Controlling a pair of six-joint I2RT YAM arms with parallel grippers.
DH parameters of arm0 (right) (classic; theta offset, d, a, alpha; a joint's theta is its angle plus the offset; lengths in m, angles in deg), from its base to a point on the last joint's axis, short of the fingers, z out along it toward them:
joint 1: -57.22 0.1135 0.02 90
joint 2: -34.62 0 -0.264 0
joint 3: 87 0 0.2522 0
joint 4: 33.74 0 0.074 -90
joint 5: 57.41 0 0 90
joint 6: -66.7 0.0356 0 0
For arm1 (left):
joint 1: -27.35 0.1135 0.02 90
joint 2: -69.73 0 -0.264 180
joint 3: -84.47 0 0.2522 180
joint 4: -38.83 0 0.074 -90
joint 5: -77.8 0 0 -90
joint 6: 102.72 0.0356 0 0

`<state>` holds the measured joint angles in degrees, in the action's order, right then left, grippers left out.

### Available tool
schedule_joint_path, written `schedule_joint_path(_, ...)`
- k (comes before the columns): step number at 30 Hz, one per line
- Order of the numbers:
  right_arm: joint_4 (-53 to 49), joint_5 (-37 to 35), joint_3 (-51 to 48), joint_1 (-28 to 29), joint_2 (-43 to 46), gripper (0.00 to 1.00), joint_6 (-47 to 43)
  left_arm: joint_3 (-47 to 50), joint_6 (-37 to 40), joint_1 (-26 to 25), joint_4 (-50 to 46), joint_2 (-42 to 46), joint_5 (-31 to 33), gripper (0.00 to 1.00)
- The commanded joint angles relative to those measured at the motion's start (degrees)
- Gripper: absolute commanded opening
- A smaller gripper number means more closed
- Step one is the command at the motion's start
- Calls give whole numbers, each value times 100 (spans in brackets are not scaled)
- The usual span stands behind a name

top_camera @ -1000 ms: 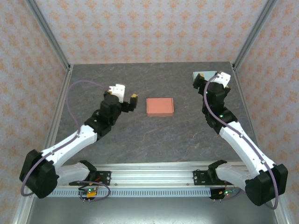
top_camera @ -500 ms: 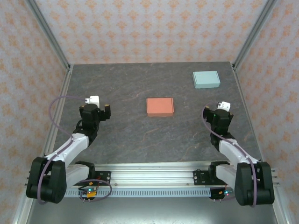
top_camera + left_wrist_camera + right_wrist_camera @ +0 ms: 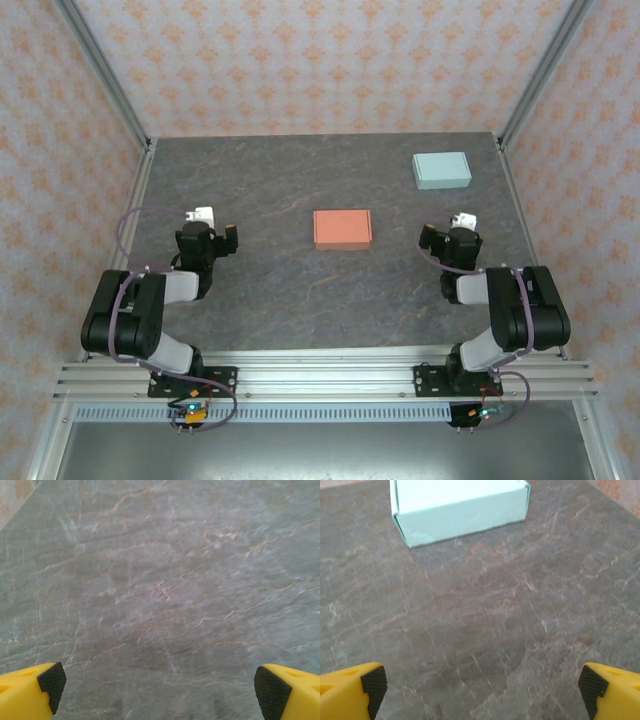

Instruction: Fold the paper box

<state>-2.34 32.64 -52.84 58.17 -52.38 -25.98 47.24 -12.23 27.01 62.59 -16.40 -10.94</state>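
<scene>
The left gripper [image 3: 161, 682] was held open: its yellow fingers with black pads [image 3: 51, 679] were seen wide apart at the lower corners of the left wrist view, with the bare grey table [image 3: 160, 580] between them. The right gripper [image 3: 482, 685] was held open as well (its fingers were spread just as widely). The mint paper box [image 3: 460, 507] was seen beyond it, closed and lying flat, well apart from the fingers. In the top view this box was placed at the far right of the table. The orange paper box [image 3: 342, 229] was laid flat near the middle, between the two grippers and touched by neither.
</scene>
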Motion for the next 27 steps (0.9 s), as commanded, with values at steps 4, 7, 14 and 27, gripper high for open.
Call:
schedule_joint_path(4,240,-11,192,-68,-18,99,92,-113,-2,-19,482,16,-158,100)
schedule_joint_path(7,222,-1,184,-68,1,99,85,-99,-23,-18,515,13,-126,100)
schedule_joint_path(14,-124,-173,373,46,-5,99,-5,-97,12,-40,524,17,-86,100)
schedule_joint_path(27,-143,-173,385,48,-5,99,-7,-106,12,-65,504,17,-55,100)
